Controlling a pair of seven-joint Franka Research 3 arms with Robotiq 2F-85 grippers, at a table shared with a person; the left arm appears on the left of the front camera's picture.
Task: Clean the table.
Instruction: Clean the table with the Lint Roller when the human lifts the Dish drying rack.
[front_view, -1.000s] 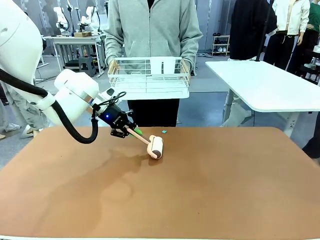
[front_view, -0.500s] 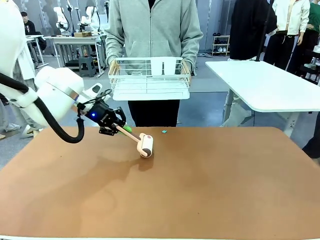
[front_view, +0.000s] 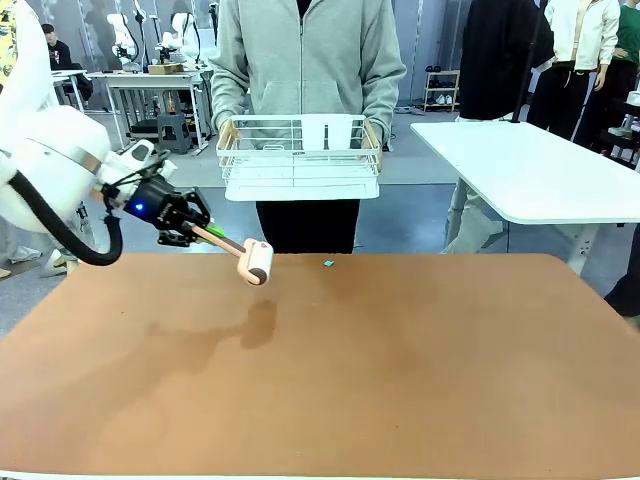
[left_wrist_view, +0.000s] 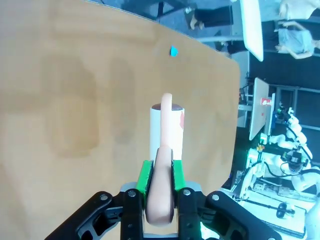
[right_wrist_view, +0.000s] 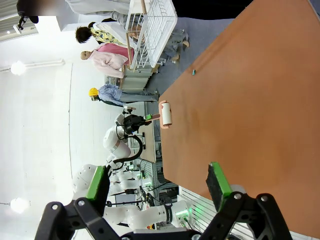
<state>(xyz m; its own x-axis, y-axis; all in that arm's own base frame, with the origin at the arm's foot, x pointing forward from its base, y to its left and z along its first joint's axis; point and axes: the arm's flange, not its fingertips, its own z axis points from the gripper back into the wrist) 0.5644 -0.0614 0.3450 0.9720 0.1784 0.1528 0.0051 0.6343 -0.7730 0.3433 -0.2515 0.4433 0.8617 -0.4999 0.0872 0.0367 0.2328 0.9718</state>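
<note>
A lint roller (front_view: 255, 262) with a peach handle and a white roll hangs a little above the table (front_view: 400, 360) near its far left. My left gripper (front_view: 190, 232) is shut on the handle. In the left wrist view the left gripper (left_wrist_view: 160, 175) clamps the handle between its green pads, and the lint roller (left_wrist_view: 166, 125) points out over the table (left_wrist_view: 75, 100). A small teal scrap (front_view: 328, 263) lies near the far edge, right of the roller. My right gripper (right_wrist_view: 157, 182) is open with nothing in it, above the table (right_wrist_view: 260, 100).
A person at the far side holds a white wire basket (front_view: 298, 160) with both hands above the far edge. A white-topped table (front_view: 530, 170) stands at the back right. The teal scrap (left_wrist_view: 173, 51) lies beyond the roller's tip.
My left arm has drawn back to the left with the roller, which has lifted off the table top. The basket and the scrap have stayed put.
</note>
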